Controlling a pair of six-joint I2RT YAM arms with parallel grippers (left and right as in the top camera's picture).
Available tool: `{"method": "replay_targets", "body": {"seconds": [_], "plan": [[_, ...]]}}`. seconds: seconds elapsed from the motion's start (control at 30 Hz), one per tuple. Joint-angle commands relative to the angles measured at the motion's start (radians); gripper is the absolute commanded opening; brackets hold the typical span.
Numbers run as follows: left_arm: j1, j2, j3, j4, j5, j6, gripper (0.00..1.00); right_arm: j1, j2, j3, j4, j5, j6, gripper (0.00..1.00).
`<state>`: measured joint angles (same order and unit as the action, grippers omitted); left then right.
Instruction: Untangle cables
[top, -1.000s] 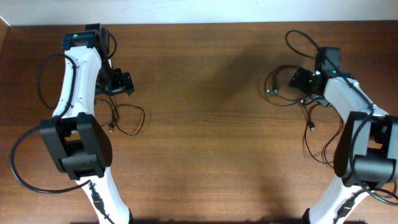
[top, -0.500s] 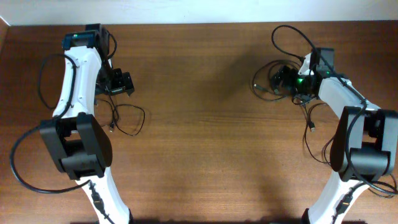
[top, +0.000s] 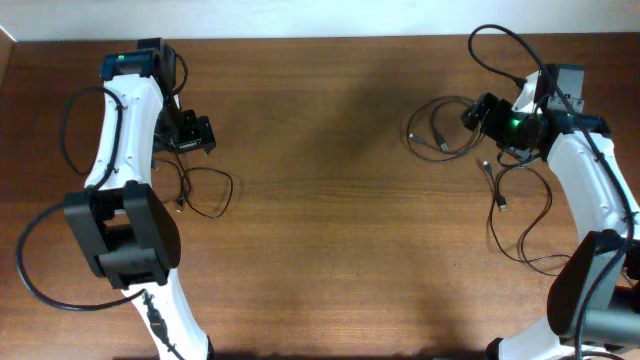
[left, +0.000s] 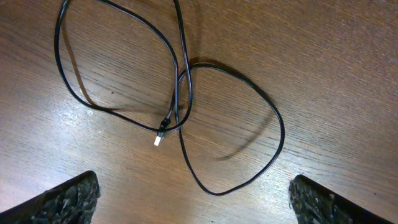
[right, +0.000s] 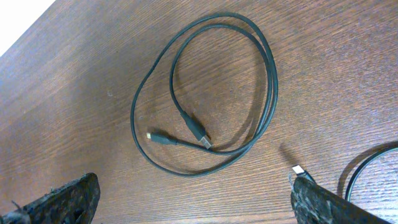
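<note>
1. Table (top: 330, 220) was brown wood w/ thin dark lines.
2. Left cable (left: 178, 93) was black, w/ a white tip (left: 158, 140).
3. Right cable (right: 272, 87) was v. dark grey-black; one plug end (right: 151, 135) looked gold-ish.
4. Left arm (top: 125, 110) & right arm (top: 585, 175) were white w/ black joints.
5. Green light (top: 514, 126) glowed on the right arm.

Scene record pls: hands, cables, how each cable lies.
left hand: open, empty
right hand: open, empty
left cable: loose loops crossing over themselves, light-tipped plug at a crossing
coil: neat double ring, both plugs inside
third cable: loose, beside coil, towards right arm's base
table: wood
</note>
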<state>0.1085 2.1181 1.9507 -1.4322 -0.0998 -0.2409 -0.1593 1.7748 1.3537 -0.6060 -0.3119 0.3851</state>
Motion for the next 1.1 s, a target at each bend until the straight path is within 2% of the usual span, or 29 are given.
{"method": "replay_targets", "body": {"seconds": [0.0,0.17,0.27,0.37,0.4,0.47,0.53,0.77,0.87,0.9,0.93,1.0,1.03,1.07], "plan": [[-0.002,-0.003,0.016,-0.001,0.01,-0.013,0.99,0.004,0.007,0.0,-0.001,0.009,-0.011,0.98],[-0.002,-0.003,0.016,0.0,0.01,-0.013,0.99,0.003,0.007,0.0,-0.001,0.009,-0.011,0.98],[-0.002,-0.003,0.016,0.129,0.011,-0.013,0.99,0.003,0.007,0.0,-0.001,0.009,-0.011,0.98],[-0.002,-0.002,0.013,0.141,0.014,-0.013,0.99,0.003,0.007,0.0,-0.001,0.01,-0.011,0.98],[-0.002,0.005,0.0,0.146,0.015,-0.018,0.95,0.003,0.007,0.0,-0.001,0.009,-0.011,0.98],[-0.001,0.014,-0.076,0.189,-0.002,-0.021,0.71,0.003,0.007,0.0,-0.001,0.01,-0.011,0.98],[0.003,0.014,-0.17,0.284,-0.028,-0.021,0.58,0.004,0.007,0.0,-0.001,0.009,-0.011,0.98],[0.087,0.014,-0.475,0.555,-0.027,-0.032,0.55,0.004,0.007,0.0,-0.001,0.01,-0.011,0.98],[0.095,0.014,-0.586,0.658,-0.005,-0.036,0.41,0.003,0.007,0.0,-0.001,0.01,-0.011,0.98],[0.094,0.014,-0.639,0.713,0.021,-0.036,0.1,0.004,0.007,0.0,-0.001,0.009,-0.011,0.98],[0.094,0.014,-0.657,0.736,0.089,-0.036,0.0,0.003,0.007,0.0,-0.001,0.01,-0.011,0.98],[0.09,0.014,-0.657,0.759,0.296,-0.036,0.0,0.003,0.007,0.0,-0.001,0.009,-0.011,0.98],[0.082,0.014,-0.657,0.783,0.462,-0.036,0.01,0.004,0.007,0.0,-0.001,0.01,-0.011,0.98],[0.063,0.014,-0.657,0.796,0.566,-0.036,0.0,0.004,0.007,0.0,-0.001,0.009,-0.011,0.98]]}}
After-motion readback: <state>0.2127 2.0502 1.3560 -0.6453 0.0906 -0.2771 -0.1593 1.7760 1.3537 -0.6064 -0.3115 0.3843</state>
